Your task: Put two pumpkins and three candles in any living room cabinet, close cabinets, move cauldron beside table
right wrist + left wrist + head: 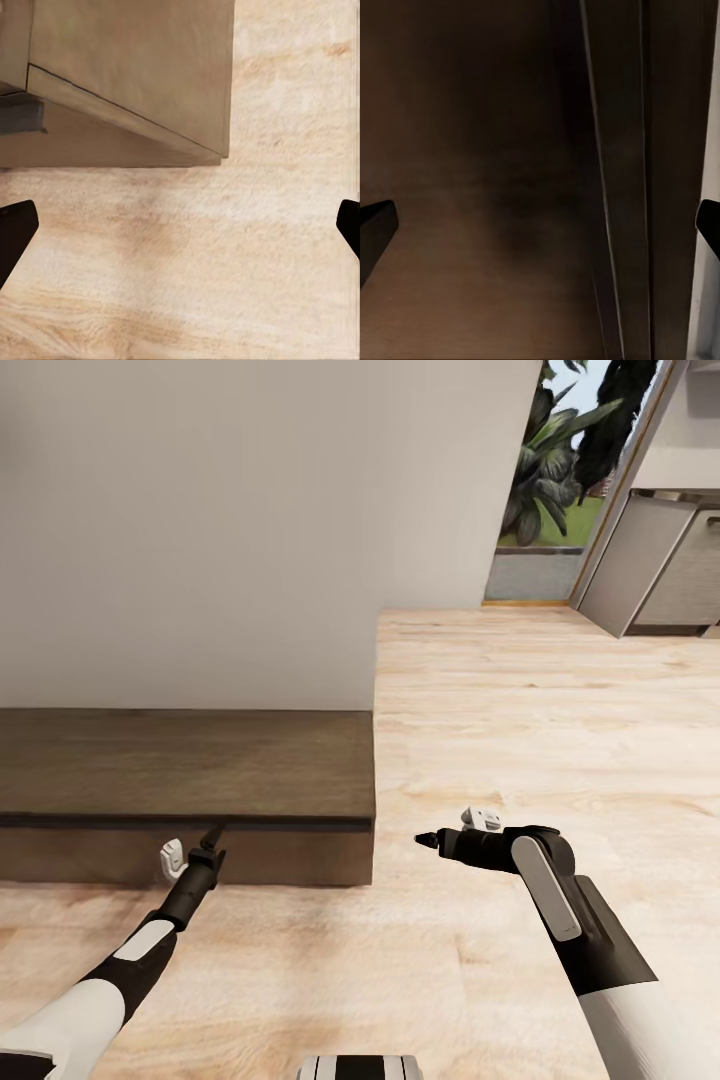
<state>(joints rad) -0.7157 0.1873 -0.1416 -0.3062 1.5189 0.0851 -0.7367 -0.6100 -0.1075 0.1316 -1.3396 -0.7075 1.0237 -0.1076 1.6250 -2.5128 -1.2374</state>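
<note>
Cabinet-closing time: open-jawed left gripper (207, 847) meets the long dark-brown wooden cabinet (190, 770) front, right gripper (428, 841) open, push next.

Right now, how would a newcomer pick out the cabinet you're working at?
Start at the plain pale wall on the left of the head view. Along its foot runs the cabinet, a long, low dark-brown wooden unit ending where the light wood floor opens up. The left gripper is at its front edge, and it is far darker than the grey kitchen units in the distance.
</note>
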